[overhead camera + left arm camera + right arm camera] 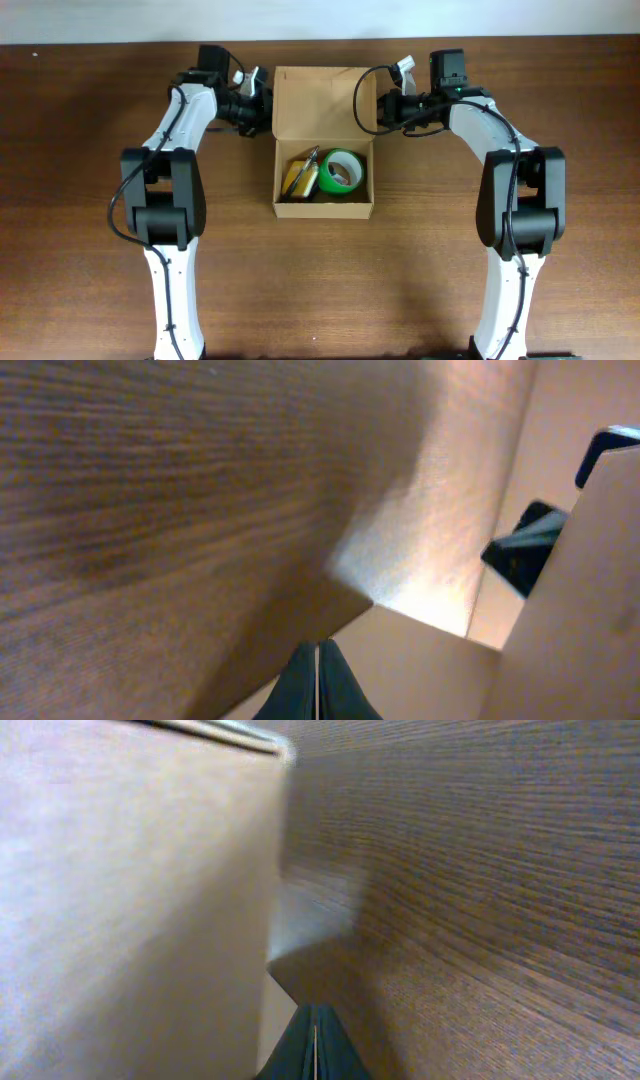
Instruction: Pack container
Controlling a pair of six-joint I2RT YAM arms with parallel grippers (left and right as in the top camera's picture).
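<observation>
Overhead view: the cardboard box sits mid-counter, its lid flap lying open toward the far edge. Inside lie a green tape roll and a yellow block with a pen on it. The left claw is just beside the flap's left edge and the right claw just beside its right edge. Both claws are pressed fully closed, gripping nothing.

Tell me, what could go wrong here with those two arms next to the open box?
1. The shut left gripper and right gripper sit at the sides of the lid flap; a push might slide the container rather than fold the lid.
2. The green tape roll seems tilted inside and might keep the lid from closing.
</observation>
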